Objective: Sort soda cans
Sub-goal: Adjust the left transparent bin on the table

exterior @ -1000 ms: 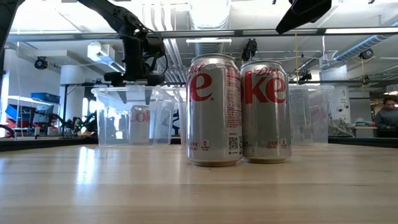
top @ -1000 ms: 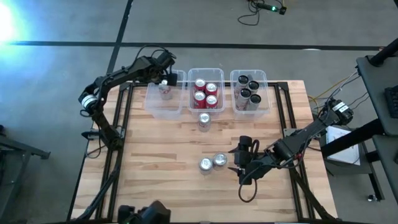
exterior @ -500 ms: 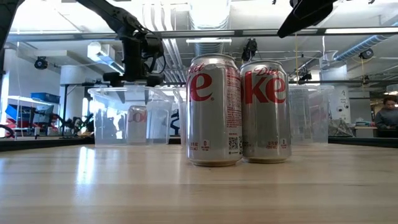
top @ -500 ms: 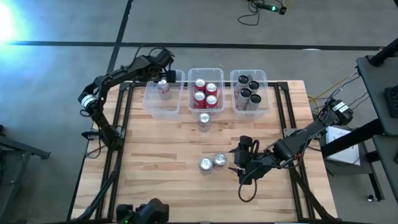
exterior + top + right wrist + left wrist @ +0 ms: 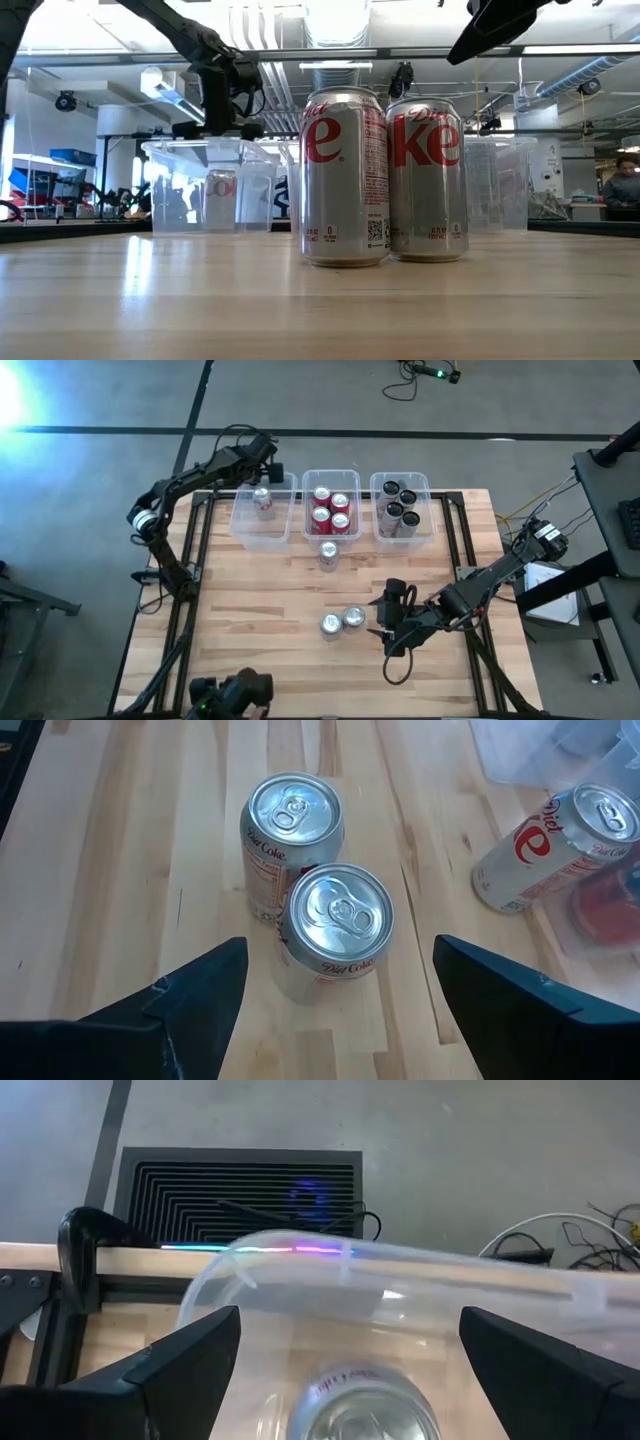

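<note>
Around mid-table: two silver cans (image 5: 342,620) upright, touching. Third silver can (image 5: 328,553) stands just before middle bin (image 5: 305,500), which holds red cans (image 5: 330,509). Black cans (image 5: 398,503) in right bin (image 5: 428,500). One silver can (image 5: 263,501) in left bin (image 5: 240,520). Left gripper (image 5: 268,460) above left bin's far rim, fingers spread, empty. Right gripper (image 5: 383,630) just beside pair, fingers wide, empty.

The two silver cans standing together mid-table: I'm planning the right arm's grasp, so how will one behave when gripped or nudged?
The two silver cans stand upright and touching, so nudging one would likely shove its neighbour. Tall and narrow, a can may tip if pushed high, then roll. The smooth metal wall looks slippery. The open right hand hovers near them.
</note>
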Robot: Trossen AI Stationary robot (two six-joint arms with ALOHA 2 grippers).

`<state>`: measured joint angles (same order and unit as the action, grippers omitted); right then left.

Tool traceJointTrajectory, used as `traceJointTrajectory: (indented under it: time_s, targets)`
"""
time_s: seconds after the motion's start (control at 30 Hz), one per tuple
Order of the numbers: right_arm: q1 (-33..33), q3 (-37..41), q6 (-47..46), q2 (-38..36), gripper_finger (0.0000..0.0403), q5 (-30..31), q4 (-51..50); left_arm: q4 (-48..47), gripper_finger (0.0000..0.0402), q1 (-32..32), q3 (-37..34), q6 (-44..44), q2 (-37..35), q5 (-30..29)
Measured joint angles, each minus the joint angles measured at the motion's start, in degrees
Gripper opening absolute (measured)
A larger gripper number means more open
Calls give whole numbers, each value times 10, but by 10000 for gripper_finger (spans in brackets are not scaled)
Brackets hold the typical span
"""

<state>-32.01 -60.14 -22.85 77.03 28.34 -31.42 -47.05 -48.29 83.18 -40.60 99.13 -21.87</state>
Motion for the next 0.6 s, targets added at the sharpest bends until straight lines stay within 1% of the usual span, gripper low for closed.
traceJointTrajectory:
  time_s: [0.37,0.5,0.6]
  targets:
    - [0,11,-7,0,305,1,5,21,361,-15,0,-22,6,2]
    - [0,12,-6,0,316,5,6,20,361,-16,0,-9,6,4]
    - [0,12,-1,0,328,38,6,10,361,-16,6,2,5,13]
